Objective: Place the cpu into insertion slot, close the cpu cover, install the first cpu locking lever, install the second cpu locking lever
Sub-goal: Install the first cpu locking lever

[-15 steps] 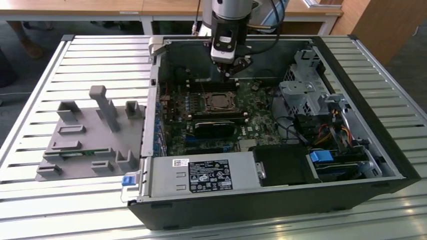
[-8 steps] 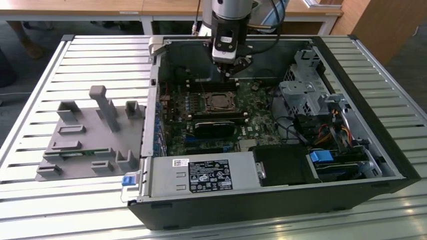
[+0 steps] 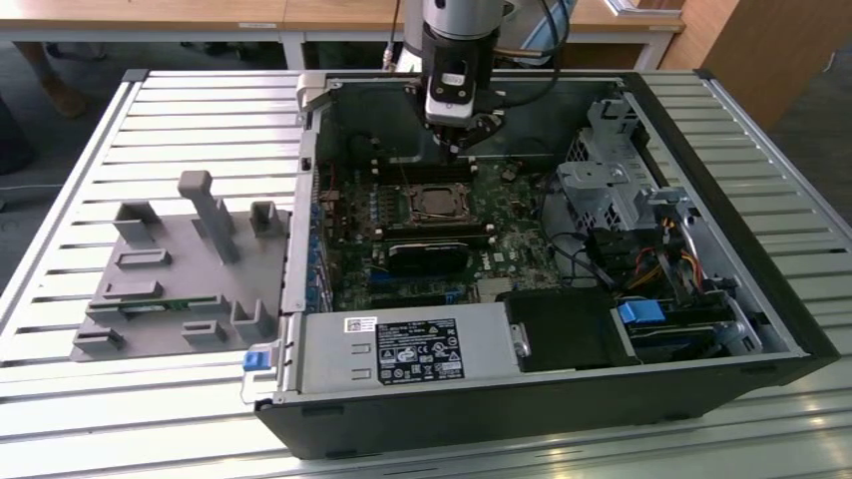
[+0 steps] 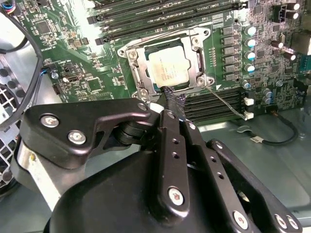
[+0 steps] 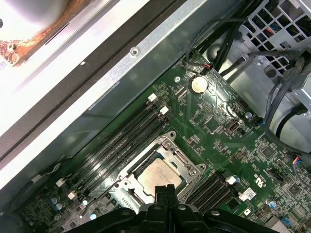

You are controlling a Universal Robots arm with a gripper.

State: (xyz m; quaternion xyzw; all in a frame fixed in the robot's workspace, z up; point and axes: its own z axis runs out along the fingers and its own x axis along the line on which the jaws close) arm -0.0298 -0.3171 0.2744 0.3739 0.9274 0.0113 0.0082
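The cpu, a silver-grey square, lies flat in the insertion slot on the green board. The cpu cover, a silver frame, lies down around the chip. A thin wire lever runs out from one corner of the socket across the dark memory slots. My gripper hangs just above the socket's edge with its black fingers pressed together and nothing between them. In the exterior view the gripper is over the back of the case, a little behind the cpu. The first wrist view shows the fingertips at the edge of the cpu.
The open computer case lies on a slatted metal table. A power supply sits at the case front. A drive cage and cables fill the exterior view's right. A grey fixture tray stands outside, on the left.
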